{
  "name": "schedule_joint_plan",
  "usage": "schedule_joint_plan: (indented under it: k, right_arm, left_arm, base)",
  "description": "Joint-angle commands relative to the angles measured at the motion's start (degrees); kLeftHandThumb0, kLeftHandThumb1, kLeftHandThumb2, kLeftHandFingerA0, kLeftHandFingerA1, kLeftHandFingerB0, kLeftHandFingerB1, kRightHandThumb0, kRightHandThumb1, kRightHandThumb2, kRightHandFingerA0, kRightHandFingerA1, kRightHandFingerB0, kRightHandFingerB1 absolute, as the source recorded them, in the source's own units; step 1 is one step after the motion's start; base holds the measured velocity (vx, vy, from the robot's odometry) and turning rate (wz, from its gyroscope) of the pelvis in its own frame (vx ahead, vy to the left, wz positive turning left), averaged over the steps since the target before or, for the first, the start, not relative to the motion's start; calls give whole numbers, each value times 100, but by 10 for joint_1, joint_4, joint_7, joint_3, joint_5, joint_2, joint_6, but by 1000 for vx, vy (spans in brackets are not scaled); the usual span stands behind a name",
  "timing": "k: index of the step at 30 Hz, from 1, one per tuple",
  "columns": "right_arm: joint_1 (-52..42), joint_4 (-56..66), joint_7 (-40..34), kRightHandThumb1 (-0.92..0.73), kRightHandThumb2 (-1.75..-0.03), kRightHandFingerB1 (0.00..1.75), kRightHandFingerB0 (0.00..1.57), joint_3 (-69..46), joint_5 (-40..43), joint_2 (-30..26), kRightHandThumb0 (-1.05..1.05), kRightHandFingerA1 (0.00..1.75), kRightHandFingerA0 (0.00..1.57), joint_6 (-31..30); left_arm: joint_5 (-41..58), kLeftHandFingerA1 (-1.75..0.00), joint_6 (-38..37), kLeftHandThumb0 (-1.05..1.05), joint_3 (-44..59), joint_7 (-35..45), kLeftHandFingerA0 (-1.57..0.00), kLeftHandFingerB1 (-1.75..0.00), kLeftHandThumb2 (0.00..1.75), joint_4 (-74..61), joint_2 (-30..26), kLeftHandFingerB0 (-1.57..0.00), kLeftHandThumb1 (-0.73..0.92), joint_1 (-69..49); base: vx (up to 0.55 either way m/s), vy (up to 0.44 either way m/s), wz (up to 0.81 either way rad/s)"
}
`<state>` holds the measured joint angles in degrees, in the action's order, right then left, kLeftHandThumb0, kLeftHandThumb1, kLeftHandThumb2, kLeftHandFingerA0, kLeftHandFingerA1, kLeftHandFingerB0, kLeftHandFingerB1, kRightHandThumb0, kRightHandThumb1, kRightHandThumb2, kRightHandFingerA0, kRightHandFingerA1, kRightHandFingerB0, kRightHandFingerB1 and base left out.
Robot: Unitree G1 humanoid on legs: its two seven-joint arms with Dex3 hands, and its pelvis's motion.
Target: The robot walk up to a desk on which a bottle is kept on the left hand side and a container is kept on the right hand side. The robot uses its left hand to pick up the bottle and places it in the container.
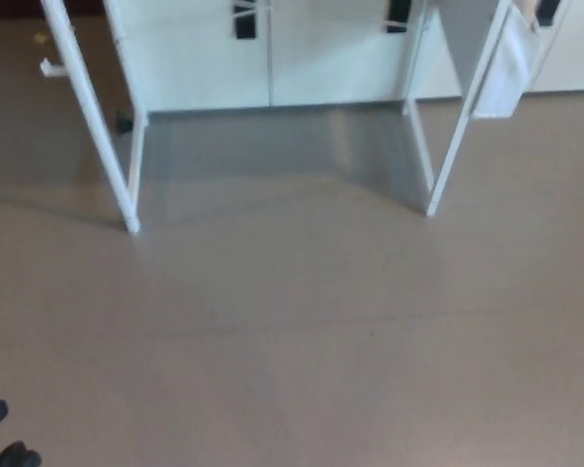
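- The head view looks down on a wide stretch of plain brown floor (292,350), which fills most of the picture.
- At the top stand the white legs of the table: a left leg (92,131) slanting down to the floor and a right leg (457,126) slanting the other way.
- The table top lies above the picture's edge, so neither the bottle nor the container can be seen.
- Behind the legs runs a row of white cabinets (263,58) with small dark handles.
- A pale sheet (506,68) hangs just beside the right leg.
- Two small dark shapes (2,438) sit at the bottom left corner; they are the fingertips of my left hand.
- The fingers of the left hand stand apart; the right hand does not appear.
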<state>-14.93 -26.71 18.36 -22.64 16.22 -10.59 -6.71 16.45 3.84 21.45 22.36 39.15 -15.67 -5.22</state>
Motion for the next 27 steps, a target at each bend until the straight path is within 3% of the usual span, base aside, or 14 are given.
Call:
schedule_joint_plan:
  k: [1, 9, 10, 13, 24, 25, 26, 27]
  right_arm:
    - [-8, -10, 12, -46, -57, 51, 34, -6, 11, -5, -36, 62, 47, 14]
    - [-6, -26, 14, -44, -60, 53, 35, -10, 11, -3, -38, 64, 48, 27]
    - [-7, -27, 16, -44, -59, 52, 34, -11, 14, 0, -36, 62, 47, 28]
    - [-8, -29, 18, -44, -58, 51, 33, -12, 14, 1, -35, 62, 46, 30]
    - [-5, -40, 21, -46, -56, 50, 32, -9, 11, -1, -35, 61, 46, 41]
    - [-2, -42, 23, -29, -83, 57, 24, -10, 14, -1, -29, 66, 42, 38]
    - [-1, -44, 24, -29, -83, 57, 24, -11, 15, -1, -29, 66, 42, 37]
    - [1, -44, 21, -44, -57, 52, 34, -11, 15, -1, -35, 63, 48, 37]
  left_arm:
    - [-4, -50, 12, -23, -7, -2, -60, -42, 67, -1, -8, -41, 64, -4]
    - [-4, -50, 11, -25, -14, 4, -59, -41, 68, -11, -10, -39, 65, -8]
    - [-4, -46, 11, -18, -15, 8, -61, -37, 61, -11, -13, -40, 70, -8]
    - [-5, -46, 12, -19, -17, 7, -61, -37, 60, -11, -14, -40, 70, -8]
    - [-4, -47, 14, -17, -21, 4, -64, -38, 60, -7, -18, -44, 69, 0]
    - [-6, -47, 15, -17, -23, 1, -65, -38, 60, -9, -17, -45, 70, 1]
    - [-8, -47, 16, -17, -24, -1, -65, -38, 60, -9, -17, -45, 70, 2]
    - [-9, -51, 17, -24, -24, -4, -62, -43, 68, -6, -18, -43, 64, 6]
  base:
    - [598, 169, 8]
    - [421, -1, 27]
    - [552, -166, 58]
    - [636, 41, 65]
    - [544, 111, -9]
    - [317, 162, -42]
    - [410, 186, 74]
    - [390, 153, -59]
